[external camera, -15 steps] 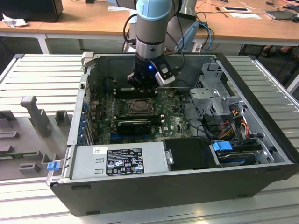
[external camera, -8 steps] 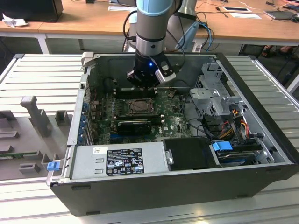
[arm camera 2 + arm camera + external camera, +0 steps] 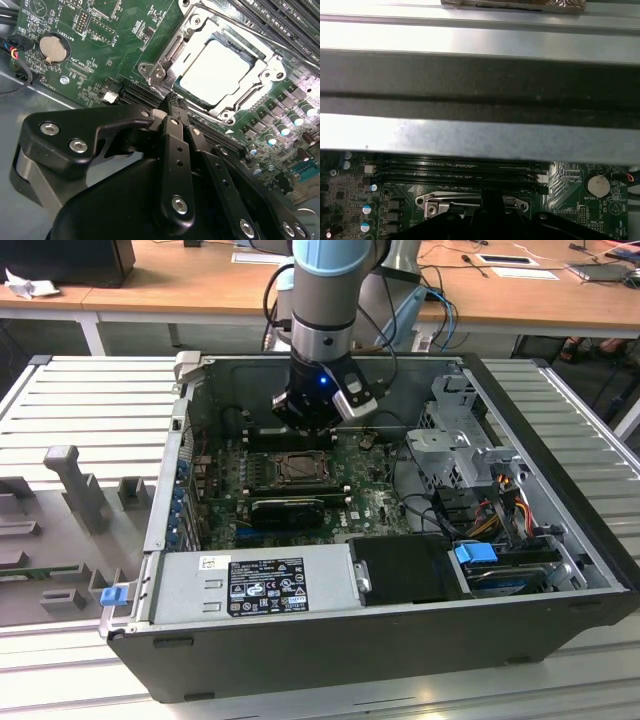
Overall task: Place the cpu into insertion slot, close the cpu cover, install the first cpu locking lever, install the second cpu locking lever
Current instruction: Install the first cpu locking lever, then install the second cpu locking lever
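The cpu (image 3: 220,67) sits in the insertion slot (image 3: 256,70) on the green board with the cpu cover (image 3: 200,27) lying closed over it, while the gripper (image 3: 173,102), its fingers pressed together and empty, hovers just beside the cover's edge.

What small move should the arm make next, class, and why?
Probably nudge the hand against the locking lever by the cover's corner: the cpu already sits in the insertion slot, the cpu cover lies closed over it, and the shut fingertips hover at that edge.

Long wooden desk (image 3: 200,290) behind, ribbed grey metal worktop (image 3: 80,400), papers (image 3: 515,265) on the desk
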`<state>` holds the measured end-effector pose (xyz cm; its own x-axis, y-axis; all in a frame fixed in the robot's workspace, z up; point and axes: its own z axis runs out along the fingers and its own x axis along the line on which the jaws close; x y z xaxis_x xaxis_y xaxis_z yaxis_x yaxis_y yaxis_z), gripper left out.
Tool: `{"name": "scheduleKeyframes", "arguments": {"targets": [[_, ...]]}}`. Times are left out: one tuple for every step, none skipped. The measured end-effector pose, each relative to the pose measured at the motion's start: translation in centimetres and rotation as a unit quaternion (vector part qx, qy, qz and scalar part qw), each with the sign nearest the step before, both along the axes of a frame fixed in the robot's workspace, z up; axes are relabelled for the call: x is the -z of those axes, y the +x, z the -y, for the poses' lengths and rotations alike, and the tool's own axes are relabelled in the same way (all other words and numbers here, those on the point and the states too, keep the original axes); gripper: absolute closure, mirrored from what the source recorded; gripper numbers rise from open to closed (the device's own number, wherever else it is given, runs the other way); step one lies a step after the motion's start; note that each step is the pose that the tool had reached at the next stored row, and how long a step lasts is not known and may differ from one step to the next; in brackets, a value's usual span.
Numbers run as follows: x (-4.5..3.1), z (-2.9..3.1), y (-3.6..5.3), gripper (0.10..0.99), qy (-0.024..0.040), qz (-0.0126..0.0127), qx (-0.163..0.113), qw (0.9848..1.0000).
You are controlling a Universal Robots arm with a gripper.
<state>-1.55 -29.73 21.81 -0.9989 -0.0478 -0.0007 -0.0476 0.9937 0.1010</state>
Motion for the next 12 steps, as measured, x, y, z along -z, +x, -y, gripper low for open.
{"name": "scheduleKeyframes", "arguments": {"targets": [[0.0,0.03,0.0,0.98,0.0,0.0,0.0,1.0],[0.0,0.05,0.0,0.98,0.0,0.0,0.0,1.0],[-0.01,0.15,0.0,0.98,-0.0001,0.0,0.0,1.0],[0.0,0.22,0.0,0.98,0.0,0.0,0.0,1.0],[0.0,0.3,0.0,0.98,0.0,0.0,0.0,1.0],[0.0,0.34,0.0,0.98,0.0,0.0,0.0,1.0],[0.0,0.37,0.0,0.98,0.0,0.0,0.0,1.0],[0.0,0.43,0.0,0.98,0.0,0.0,0.0,1.0],[0.0,0.49,0.0,0.98,0.0,0.0,0.0,1.0],[0.0,0.56,0.0,0.98,-0.0001,0.0,0.0,1.0],[0.0,0.66,0.0,0.98,0.0,0.0,0.0,1.0],[0.0,0.74,0.0,0.98,0.0,0.0,0.0,1.0]]}}
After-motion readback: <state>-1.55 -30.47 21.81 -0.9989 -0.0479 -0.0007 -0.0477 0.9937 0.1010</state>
